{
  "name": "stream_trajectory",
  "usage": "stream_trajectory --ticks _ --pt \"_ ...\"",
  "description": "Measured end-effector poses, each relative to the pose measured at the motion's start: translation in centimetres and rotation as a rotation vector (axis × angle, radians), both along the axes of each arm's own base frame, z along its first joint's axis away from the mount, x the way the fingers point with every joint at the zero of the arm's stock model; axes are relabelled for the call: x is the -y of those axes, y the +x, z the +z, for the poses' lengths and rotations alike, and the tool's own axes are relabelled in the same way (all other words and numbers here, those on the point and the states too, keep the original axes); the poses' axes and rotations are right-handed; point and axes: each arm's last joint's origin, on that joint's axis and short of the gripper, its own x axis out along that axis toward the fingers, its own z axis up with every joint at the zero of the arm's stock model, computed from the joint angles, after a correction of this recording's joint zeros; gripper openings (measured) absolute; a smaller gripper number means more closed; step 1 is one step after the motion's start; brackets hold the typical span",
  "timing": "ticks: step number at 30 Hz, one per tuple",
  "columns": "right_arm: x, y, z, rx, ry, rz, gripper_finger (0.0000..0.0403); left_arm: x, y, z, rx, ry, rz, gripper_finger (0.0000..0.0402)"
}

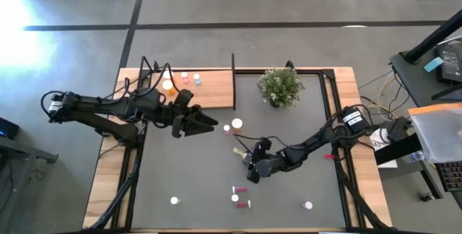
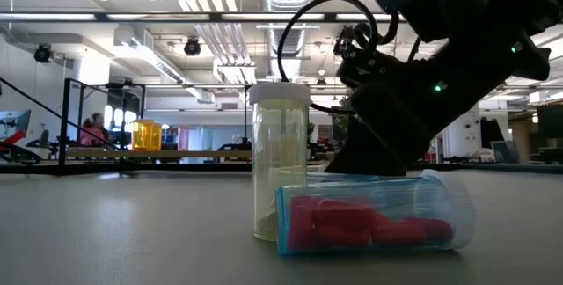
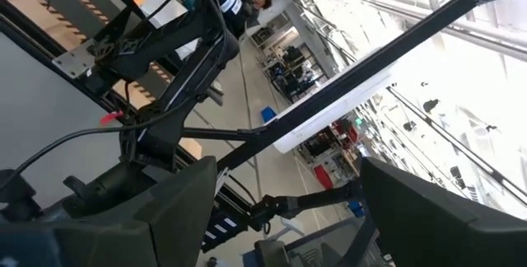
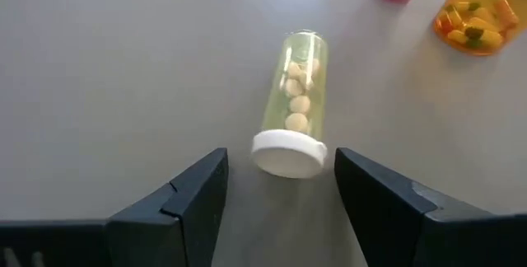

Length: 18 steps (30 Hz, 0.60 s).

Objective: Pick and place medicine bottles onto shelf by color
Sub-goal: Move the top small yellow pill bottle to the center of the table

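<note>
My right hand [image 4: 280, 197] is open and holds nothing. A yellow bottle [image 4: 295, 106] lies on its side on the counter [image 4: 123, 69], just ahead of the fingers, white cap toward them; it contains pale round tablets. An orange bottle [image 4: 482, 11] nearby holds mixed capsules. My left hand [image 1: 206, 122] is open, empty, beside the shelf [image 1: 213, 86] at the counter's far edge.
</note>
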Motion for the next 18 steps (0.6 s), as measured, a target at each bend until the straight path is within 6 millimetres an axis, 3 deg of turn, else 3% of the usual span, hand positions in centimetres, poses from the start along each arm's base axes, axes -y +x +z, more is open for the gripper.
stream_trajectory --ticks 11,18 --pt "0.1 1.3 -0.2 0.008 0.000 -0.017 0.0182 0.0 0.0 0.0 -0.001 0.001 0.000 0.0283" --pt "0.1 1.3 0.0 0.007 0.004 -0.009 0.0138 0.0 0.0 -0.1 -0.008 0.001 -0.001 0.0283"
